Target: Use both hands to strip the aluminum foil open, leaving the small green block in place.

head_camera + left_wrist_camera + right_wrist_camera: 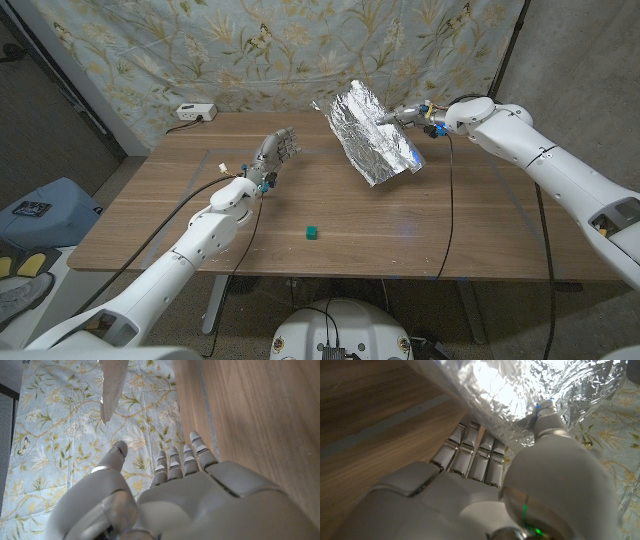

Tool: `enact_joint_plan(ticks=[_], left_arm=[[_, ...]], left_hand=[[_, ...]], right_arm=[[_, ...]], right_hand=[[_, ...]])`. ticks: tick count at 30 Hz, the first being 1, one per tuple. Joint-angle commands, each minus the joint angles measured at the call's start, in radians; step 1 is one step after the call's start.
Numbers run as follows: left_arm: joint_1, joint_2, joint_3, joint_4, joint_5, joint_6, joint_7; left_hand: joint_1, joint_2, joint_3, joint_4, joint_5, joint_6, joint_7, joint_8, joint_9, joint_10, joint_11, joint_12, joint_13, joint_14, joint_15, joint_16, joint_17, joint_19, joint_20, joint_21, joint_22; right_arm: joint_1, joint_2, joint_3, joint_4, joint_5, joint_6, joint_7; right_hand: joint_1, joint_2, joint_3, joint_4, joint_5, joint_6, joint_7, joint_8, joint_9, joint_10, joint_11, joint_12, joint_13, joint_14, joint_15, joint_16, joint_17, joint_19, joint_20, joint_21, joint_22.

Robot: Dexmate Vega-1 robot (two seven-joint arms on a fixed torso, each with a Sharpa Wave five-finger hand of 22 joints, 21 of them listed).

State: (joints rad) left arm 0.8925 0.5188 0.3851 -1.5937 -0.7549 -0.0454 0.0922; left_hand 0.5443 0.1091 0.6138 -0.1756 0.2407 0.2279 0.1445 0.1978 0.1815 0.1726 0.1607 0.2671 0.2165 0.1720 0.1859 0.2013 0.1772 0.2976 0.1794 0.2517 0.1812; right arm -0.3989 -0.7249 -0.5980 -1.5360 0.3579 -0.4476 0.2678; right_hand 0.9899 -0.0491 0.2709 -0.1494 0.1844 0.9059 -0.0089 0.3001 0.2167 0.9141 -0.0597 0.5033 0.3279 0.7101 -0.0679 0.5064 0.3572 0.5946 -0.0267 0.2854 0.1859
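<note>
A crumpled sheet of aluminum foil (370,135) hangs in the air over the table's far right part, pinched at its edge by my right hand (408,117). In the right wrist view the foil (520,390) lies between the thumb and the fingers (470,455) of that hand (485,485). A small green block (312,232) sits bare on the wooden table (180,210) near the front middle. My left hand (274,156) hovers above the table's left middle, fingers apart and holding nothing. In the left wrist view the left hand (170,495) points at the foil's edge (111,387).
A white power strip (196,111) lies at the table's back left corner. A flowered cloth (250,50) hangs behind the table. Cables run along both arms. A faint rectangular outline is marked on the tabletop.
</note>
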Motion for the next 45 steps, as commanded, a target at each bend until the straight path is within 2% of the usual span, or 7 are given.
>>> enact_joint_plan(ticks=[1,10,17,28,39,45], left_arm=[[-0.021,-0.001,0.000,-0.065,-0.073,0.126,0.038],[-0.038,0.020,-0.010,-0.117,-0.155,0.242,0.056],[-0.050,0.031,-0.019,-0.135,-0.213,0.289,0.042],[-0.067,0.037,-0.018,-0.168,-0.256,0.339,0.071],[-0.103,0.033,-0.001,-0.157,-0.292,0.376,0.040],[-0.127,0.027,0.012,-0.155,-0.301,0.407,0.057]], left_hand=[[0.026,-0.015,-0.009,-0.004,0.006,0.028,0.008,0.009,0.003,0.033,0.000,0.012,0.007,0.038,0.003,0.013,0.001,0.030,0.015,0.009,0.002],[0.063,-0.039,-0.029,-0.001,0.005,0.052,0.049,0.008,0.004,0.080,0.013,0.026,0.018,0.103,0.018,0.021,0.005,0.093,0.030,0.023,0.005],[0.076,-0.046,-0.037,0.001,0.005,0.054,0.060,0.005,0.005,0.097,0.027,0.032,0.024,0.120,0.023,0.021,0.007,0.104,0.031,0.024,0.007],[0.103,-0.062,-0.050,-0.002,0.004,0.065,0.064,0.006,0.005,0.123,0.029,0.041,0.033,0.145,0.023,0.022,0.009,0.130,0.031,0.029,0.009],[0.121,-0.073,-0.067,0.003,0.002,0.074,0.065,0.006,0.006,0.142,0.029,0.047,0.044,0.177,0.024,0.027,0.012,0.157,0.033,0.036,0.012],[0.148,-0.072,-0.076,0.003,0.004,0.084,0.065,0.006,0.007,0.188,0.019,0.073,0.060,0.210,0.015,0.032,0.015,0.171,0.033,0.040,0.014]], right_arm=[[-0.003,0.003,0.001,0.001,0.036,-0.012,-0.020],[0.004,0.014,-0.011,0.007,0.038,-0.025,-0.039],[0.012,0.026,-0.027,0.018,0.029,-0.019,-0.043],[0.016,0.045,-0.037,0.031,0.030,-0.024,-0.056],[0.018,0.048,-0.049,0.020,0.017,-0.041,-0.071],[0.019,0.049,-0.049,0.021,0.017,-0.039,-0.071]], right_hand=[[0.039,0.071,0.000,0.001,-0.003,0.019,-0.009,0.002,0.003,0.007,0.004,0.006,0.002,0.011,-0.089,0.000,-0.002,0.002,-0.002,0.005,0.003],[0.039,0.073,-0.002,0.001,-0.004,0.021,-0.007,0.000,0.004,0.009,0.004,0.007,0.002,0.013,-0.090,-0.002,-0.004,0.001,-0.003,0.004,0.003],[0.039,0.075,-0.004,0.002,-0.004,0.023,-0.006,-0.001,0.005,0.012,0.003,0.010,0.002,0.014,-0.091,-0.001,-0.004,-0.001,-0.006,0.003,0.002],[0.042,0.075,-0.006,0.000,-0.005,0.027,-0.007,-0.003,0.007,0.011,0.003,0.010,0.001,0.014,-0.090,-0.003,-0.006,-0.003,-0.008,0.002,0.002],[0.040,0.081,-0.009,0.002,-0.005,0.028,-0.008,-0.006,0.009,0.011,0.002,0.011,0.000,0.016,-0.091,-0.001,-0.005,-0.005,-0.009,0.000,0.002],[0.042,0.081,-0.010,0.001,-0.005,0.029,-0.008,-0.007,0.010,0.011,0.001,0.012,0.001,0.016,-0.088,-0.002,-0.005,-0.005,-0.009,0.000,0.002]])
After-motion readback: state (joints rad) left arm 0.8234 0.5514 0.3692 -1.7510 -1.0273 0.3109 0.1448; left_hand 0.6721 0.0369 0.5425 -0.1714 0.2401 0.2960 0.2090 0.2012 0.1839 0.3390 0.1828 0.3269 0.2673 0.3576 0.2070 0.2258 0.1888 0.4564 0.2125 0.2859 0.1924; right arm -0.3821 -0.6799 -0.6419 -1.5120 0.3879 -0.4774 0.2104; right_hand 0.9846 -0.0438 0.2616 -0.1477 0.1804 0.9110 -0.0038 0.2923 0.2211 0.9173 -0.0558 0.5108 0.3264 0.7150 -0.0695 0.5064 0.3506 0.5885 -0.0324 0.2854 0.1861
